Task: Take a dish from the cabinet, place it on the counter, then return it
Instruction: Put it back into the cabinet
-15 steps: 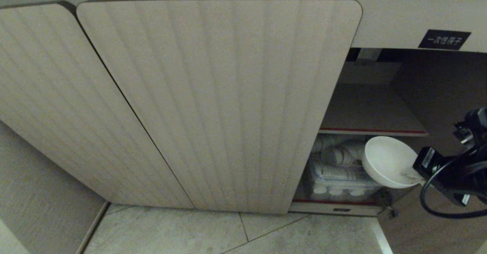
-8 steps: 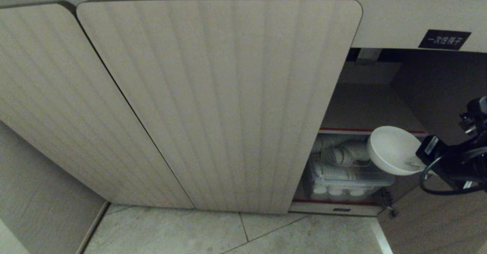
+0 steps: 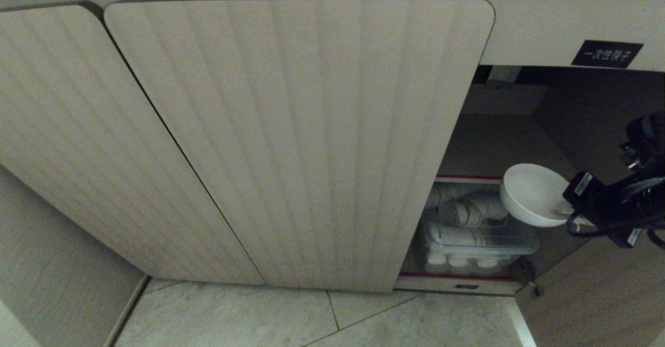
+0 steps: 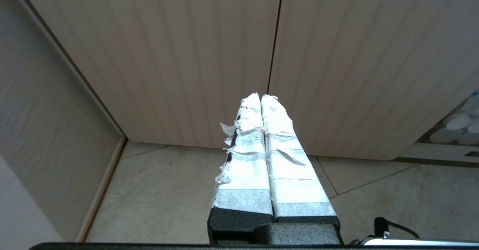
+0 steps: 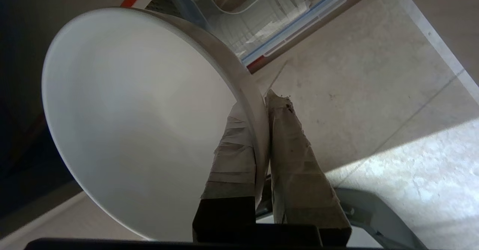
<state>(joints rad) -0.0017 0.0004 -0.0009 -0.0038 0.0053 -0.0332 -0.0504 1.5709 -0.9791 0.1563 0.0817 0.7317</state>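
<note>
Open beige cabinet (image 3: 298,129), red-edged shelf (image 3: 506,178) inside. Right gripper (image 5: 262,130) clamped on the white bowl's (image 3: 532,194) rim, bowl in the air at shelf height in front of the opening. Looks like either the take-out or the return step; can't tell which. Next: keep bowl clear of shelf edge. Left gripper (image 4: 262,102) parked, fingers together.

We are seeing the bowl (image 3: 532,194) hanging in the cabinet's (image 3: 291,144) open right side, before the shelf (image 3: 506,152), above and right of the tub (image 3: 475,245) of cups sitting on the cabinet's bottom, with the floor (image 3: 322,318) lying below the doors
</note>
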